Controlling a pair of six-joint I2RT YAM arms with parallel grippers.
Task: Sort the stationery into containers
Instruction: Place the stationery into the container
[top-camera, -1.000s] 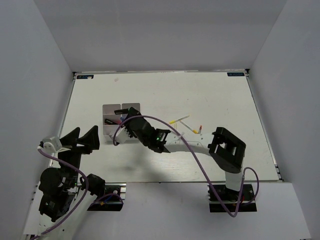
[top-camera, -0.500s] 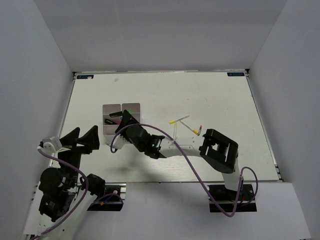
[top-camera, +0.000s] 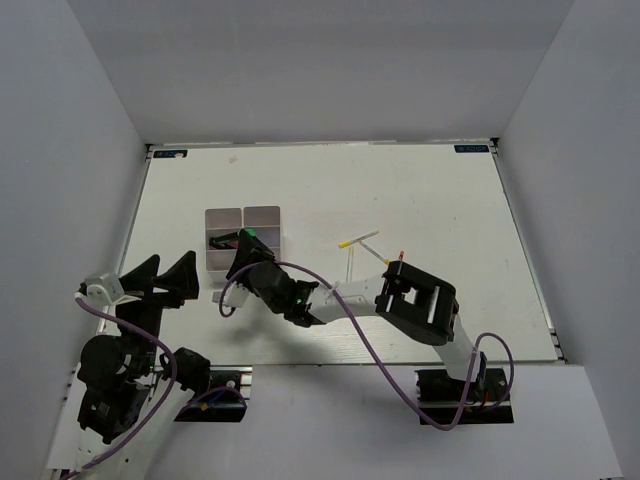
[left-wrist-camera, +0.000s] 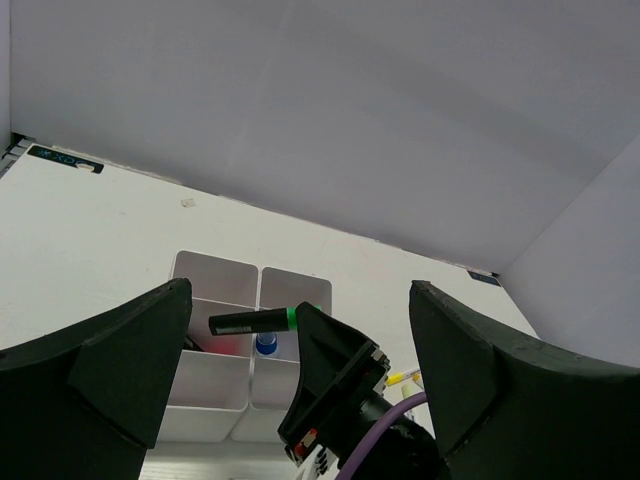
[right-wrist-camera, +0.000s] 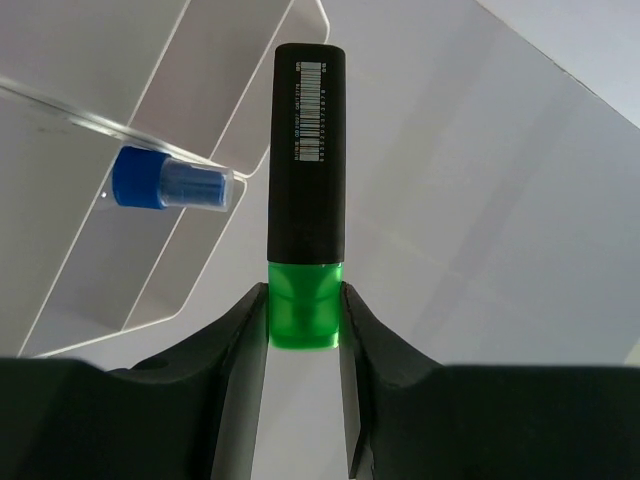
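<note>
- The green-capped highlighter (right-wrist-camera: 307, 170) is gripped by its cap in the right pincer (right-wrist-camera: 305, 320), just above the tray (top-camera: 262, 214) toward the left edge of the surface (top-camera: 420, 190).
- The left pincer (top-camera: 165, 278) is held wide open.

White table (top-camera: 430, 190), grey enclosure walls (top-camera: 330, 70)

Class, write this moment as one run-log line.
right hand: shut on black green-capped highlighter | position: by white compartment tray | left hand: open, empty
</note>
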